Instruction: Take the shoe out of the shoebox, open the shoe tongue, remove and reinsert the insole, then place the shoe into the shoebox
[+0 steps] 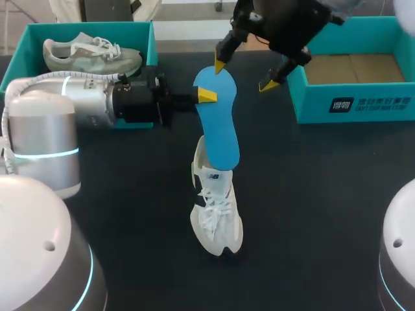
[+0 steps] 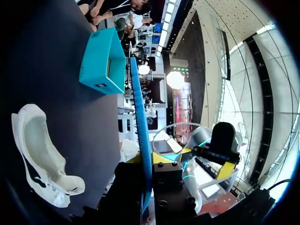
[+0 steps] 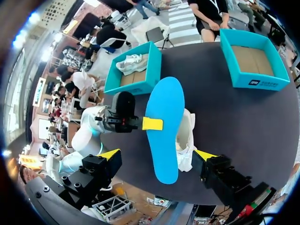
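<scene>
Step in hand, by my judgement: reinsertion of the insole. The left end effector point(image 1: 206, 96) is clenched on one long edge of the blue insole point(image 1: 217, 126). It holds the insole in the air above the table point(image 1: 324, 214), lower end over the mouth of the shoe point(image 1: 217, 217). From the left wrist the shoe's cavity reads empty, so the insole is fully out. The right end effector point(image 1: 245, 74) hangs released, fingers spread, just beyond the insole's far end, touching nothing.

Recommendation: tip the insole down and feed its fore end in towards the toe. Use the free end effector to steady the collar or press the heel flat. A one-edge grip invites twisting, and the shoe looks light and may slide.

Condition of items: the insole is plain blue, flat, uncreased, and probably flexible. The shoe is white with a dark side marking and loose laces, and it stands on its sole mid-table. The empty shoebox point(image 1: 363, 107) sits far right. A second shoe point(image 1: 91, 53) lies in the far-left shoebox point(image 1: 16, 65).
</scene>
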Robot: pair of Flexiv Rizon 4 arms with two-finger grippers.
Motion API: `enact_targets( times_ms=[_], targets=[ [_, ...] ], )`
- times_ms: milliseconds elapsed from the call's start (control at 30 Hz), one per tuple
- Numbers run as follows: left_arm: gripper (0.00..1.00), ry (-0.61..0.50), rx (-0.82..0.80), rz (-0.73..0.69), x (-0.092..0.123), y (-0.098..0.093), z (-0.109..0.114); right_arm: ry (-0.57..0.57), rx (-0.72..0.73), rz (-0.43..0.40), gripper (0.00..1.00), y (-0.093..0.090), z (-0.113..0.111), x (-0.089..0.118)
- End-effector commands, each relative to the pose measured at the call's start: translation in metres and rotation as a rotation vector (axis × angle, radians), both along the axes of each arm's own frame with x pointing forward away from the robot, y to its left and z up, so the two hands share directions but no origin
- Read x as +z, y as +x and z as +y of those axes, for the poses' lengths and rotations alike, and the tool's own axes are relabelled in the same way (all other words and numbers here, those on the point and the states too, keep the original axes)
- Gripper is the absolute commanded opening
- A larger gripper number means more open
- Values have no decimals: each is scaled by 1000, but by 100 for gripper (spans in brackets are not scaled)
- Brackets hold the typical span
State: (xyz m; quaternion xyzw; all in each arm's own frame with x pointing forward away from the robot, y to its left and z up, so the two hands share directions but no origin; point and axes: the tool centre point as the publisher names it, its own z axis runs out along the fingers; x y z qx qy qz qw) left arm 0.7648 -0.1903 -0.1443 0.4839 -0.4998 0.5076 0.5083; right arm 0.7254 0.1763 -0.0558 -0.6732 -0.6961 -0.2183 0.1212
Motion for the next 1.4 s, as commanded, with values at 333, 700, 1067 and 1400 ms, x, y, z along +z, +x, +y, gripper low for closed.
enact_targets(
  times_ms=[333, 700, 1067, 1400],
  targets=[
    [0, 0, 3, 0, 0, -2, 0, -264, -6, 17, 100, 12, 13, -1],
    [0, 0, 3, 0, 0, -2, 0, -469, 15, -57, 100, 19, 33, 2],
    [0, 0, 3, 0, 0, -2, 0, -495, 17, -71, 100, 15, 38, 7],
    [0, 0, 3, 0, 0, -2, 0, -490, 32, -51, 100, 17, 40, -2]
  ],
)
